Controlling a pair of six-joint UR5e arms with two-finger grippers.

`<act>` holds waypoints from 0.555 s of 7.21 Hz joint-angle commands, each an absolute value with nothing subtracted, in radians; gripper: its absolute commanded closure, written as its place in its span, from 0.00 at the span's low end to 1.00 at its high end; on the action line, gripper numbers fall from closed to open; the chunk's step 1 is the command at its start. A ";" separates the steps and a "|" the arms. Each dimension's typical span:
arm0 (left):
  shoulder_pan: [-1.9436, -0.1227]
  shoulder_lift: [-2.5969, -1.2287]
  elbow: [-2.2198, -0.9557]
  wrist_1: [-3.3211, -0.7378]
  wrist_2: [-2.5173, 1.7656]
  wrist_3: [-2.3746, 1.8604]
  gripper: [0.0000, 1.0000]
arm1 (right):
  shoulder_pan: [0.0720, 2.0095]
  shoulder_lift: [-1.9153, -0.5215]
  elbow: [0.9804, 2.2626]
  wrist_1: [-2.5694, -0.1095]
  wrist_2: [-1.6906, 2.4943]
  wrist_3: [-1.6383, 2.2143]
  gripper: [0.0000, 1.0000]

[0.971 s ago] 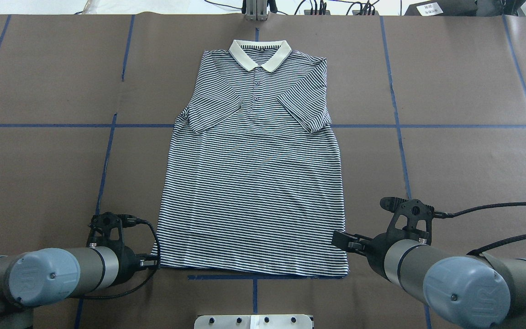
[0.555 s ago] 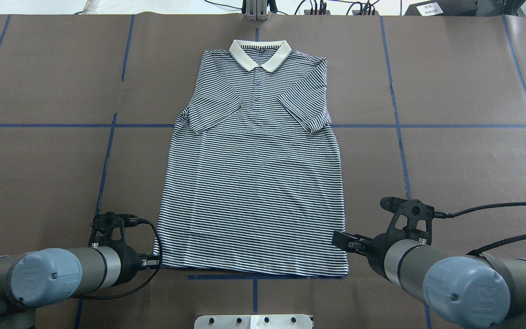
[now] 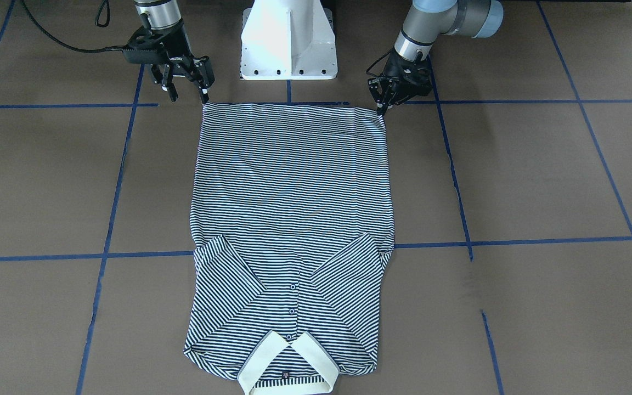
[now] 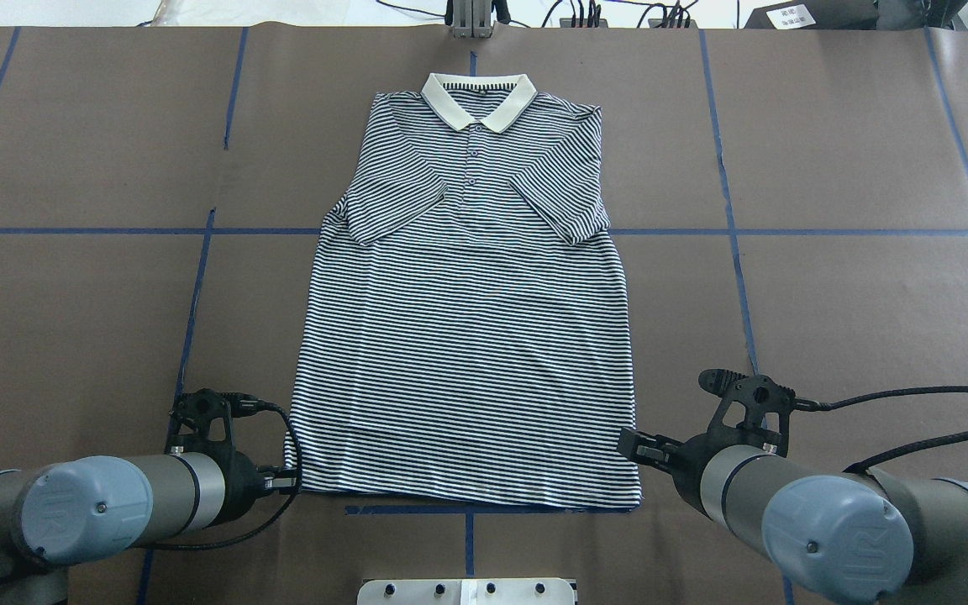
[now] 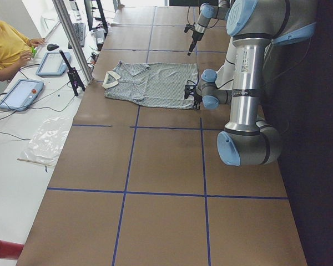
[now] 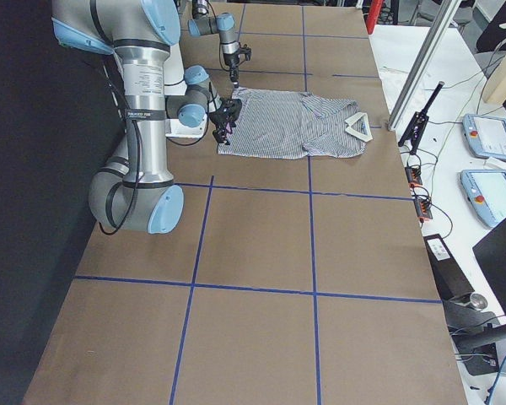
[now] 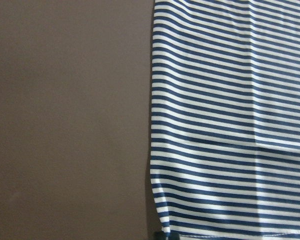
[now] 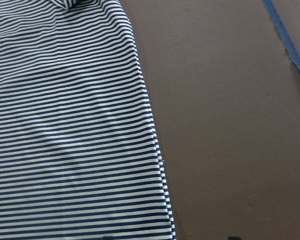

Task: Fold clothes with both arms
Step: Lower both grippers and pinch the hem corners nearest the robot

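Polo shirt (image 4: 467,336) lies face up and flat on the brown table (image 4: 72,294), collar (image 4: 477,101) at the far side, both short sleeves folded in across the chest, and the hem (image 3: 288,107) towards the robot's base.

The left gripper (image 3: 382,107) sits at its hem corner with the fingers drawn narrow. They seem to be pinched on the cloth, though the left wrist view shows only a dark tip at the very corner. The right gripper (image 3: 187,96) hovers just beside the other hem corner with its fingers spread wide and holding nothing; its wrist view shows one fingertip over the cloth and the other over bare table just off the shirt's edge.

The step in hand looks like seizing both hem corners for the fold towards the collar. To do it well, the right gripper should slide in over its corner and catch both layers before closing — not only the top one. Then both arms should lift together and evenly, so the hem stays straight and the tucked sleeves are not dragged out.
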State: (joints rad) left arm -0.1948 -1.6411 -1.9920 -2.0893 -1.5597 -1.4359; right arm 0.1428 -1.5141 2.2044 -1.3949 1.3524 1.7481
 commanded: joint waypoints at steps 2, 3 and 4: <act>-0.193 -1.664 -1.996 -2.089 -1.510 -1.436 1.00 | 0.059 -1.509 2.135 -1.394 1.309 1.815 0.28; -0.193 -1.669 -1.996 -2.089 -1.506 -1.436 1.00 | 0.011 -1.502 2.113 -1.396 1.278 1.827 0.28; -0.193 -1.669 -1.997 -2.089 -1.491 -1.436 1.00 | -0.011 -1.500 2.105 -1.396 1.275 1.828 0.32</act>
State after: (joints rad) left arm -0.1936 -1.6663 -1.9960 -2.0893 -1.5089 -1.4358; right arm 0.0277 -1.5039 2.1214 -1.3954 1.2905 1.8204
